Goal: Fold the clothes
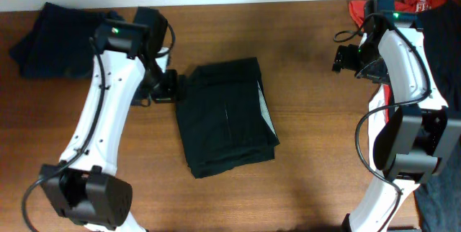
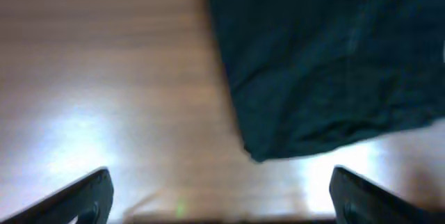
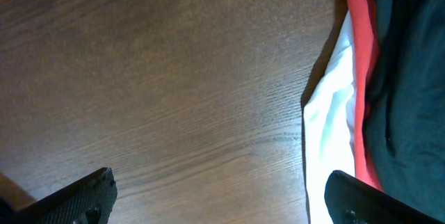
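Observation:
A black garment (image 1: 227,117) lies folded into a rectangle at the table's middle, with a pale grey-white strip along its right edge. My left gripper (image 1: 169,86) is open and empty just left of its top left corner; the left wrist view shows that garment (image 2: 327,64) ahead of the spread fingers (image 2: 222,200). My right gripper (image 1: 344,58) is open and empty over bare wood at the far right. Its wrist view shows spread fingers (image 3: 222,196) beside a white garment (image 3: 327,126), a red garment (image 3: 361,78) and a dark garment (image 3: 410,92).
A dark navy garment (image 1: 54,30) lies folded at the back left corner. A heap of red (image 1: 425,1) and dark clothes (image 1: 446,59) fills the right edge behind the right arm. The wooden table (image 1: 310,174) runs to a pale wall at the back.

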`<act>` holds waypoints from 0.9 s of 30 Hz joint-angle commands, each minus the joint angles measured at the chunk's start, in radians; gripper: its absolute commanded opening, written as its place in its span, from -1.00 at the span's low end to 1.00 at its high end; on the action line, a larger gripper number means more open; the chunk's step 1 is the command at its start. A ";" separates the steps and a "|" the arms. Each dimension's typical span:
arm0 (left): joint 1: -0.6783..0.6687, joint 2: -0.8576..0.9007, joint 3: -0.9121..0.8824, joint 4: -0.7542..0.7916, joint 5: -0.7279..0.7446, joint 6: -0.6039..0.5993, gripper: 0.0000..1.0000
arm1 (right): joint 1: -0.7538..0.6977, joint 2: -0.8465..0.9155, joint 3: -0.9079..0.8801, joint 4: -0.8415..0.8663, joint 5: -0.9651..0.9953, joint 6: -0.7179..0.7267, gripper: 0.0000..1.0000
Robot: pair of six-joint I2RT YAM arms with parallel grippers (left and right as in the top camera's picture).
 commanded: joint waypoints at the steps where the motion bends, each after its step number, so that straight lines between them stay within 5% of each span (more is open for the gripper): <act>1: 0.002 -0.013 -0.187 0.126 0.158 0.097 0.96 | -0.003 -0.006 0.013 0.000 0.002 0.008 0.98; 11: 0.170 -0.013 -0.629 0.534 0.417 0.217 0.95 | -0.003 -0.006 0.013 -0.001 0.002 0.008 0.97; 17: 0.159 -0.013 -0.789 0.767 0.455 0.148 0.34 | -0.003 -0.006 0.013 -0.001 0.002 0.008 0.97; 23: 0.159 -0.013 -0.894 0.930 0.456 0.034 0.19 | -0.003 -0.006 0.013 0.000 0.002 0.008 0.97; 27: 0.159 -0.013 -0.898 0.962 0.456 0.021 -0.14 | -0.003 -0.006 0.013 0.000 0.002 0.008 0.97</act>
